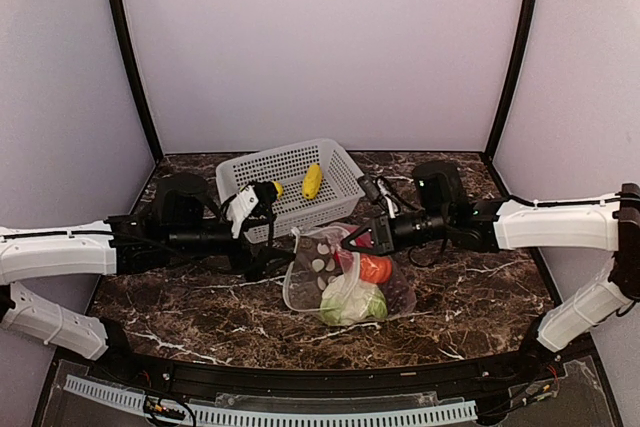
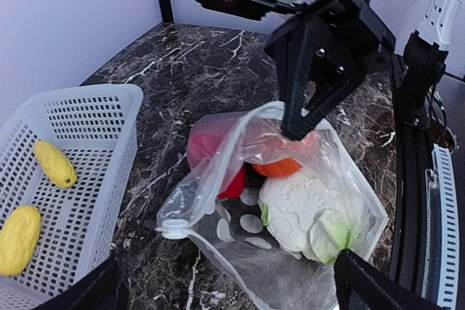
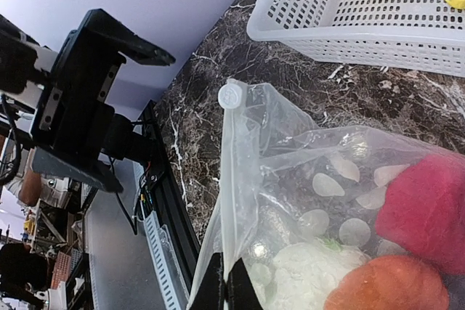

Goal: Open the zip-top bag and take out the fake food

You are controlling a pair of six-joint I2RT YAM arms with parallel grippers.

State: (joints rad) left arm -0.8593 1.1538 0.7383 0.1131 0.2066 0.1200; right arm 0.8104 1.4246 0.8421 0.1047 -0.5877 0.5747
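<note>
The bag [image 2: 341, 201] lies on the surface [image 2: 211, 70] in the middle, between my two claws, and its upper lip is lifted. Inside I see a red piece [image 2: 207, 152], an orange piece [image 2: 277, 168] and a leafy piece [image 2: 301, 215]. The white slider [image 2: 173, 229] sits at the corner of the mouth.

My right claw [image 2: 296, 127] is clamped on the raised lip, with both fingers together on the film. My left claw [image 2: 229, 284] is apart and holds nothing. The bag lies straight ahead of it and lower, and the slider corner is the part nearest to it. The zip edge runs from this corner up to my right claw, so I judge that my left claw is the one to take the free lip.

The basket [image 2: 80, 117] stands beside the bag, on the far side, with two yellow pieces [image 2: 54, 163] in it.

I cannot make out any grapes through the film. The tips of my right claw show together at the bottom of its own view, and of my left claw only the two ends show.
</note>
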